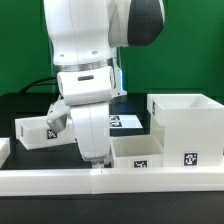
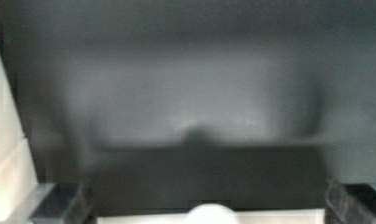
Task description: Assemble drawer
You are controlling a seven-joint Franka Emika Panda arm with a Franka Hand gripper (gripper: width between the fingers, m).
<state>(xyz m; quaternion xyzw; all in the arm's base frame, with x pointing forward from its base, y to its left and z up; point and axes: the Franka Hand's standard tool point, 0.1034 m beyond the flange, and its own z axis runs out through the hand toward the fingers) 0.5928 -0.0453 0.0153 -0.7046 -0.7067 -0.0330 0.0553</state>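
Gripper (image 1: 96, 152) low at frame centre, jaws spread, empty, just beside small tray (image 1: 140, 152); tall case (image 1: 188, 125) at right. Likely approach step; next, push the small tray right, toward the tall case.

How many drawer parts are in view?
3: tall case at the exterior view's right, middle tray beside it, far tray at that view's left. The arm may hide others.
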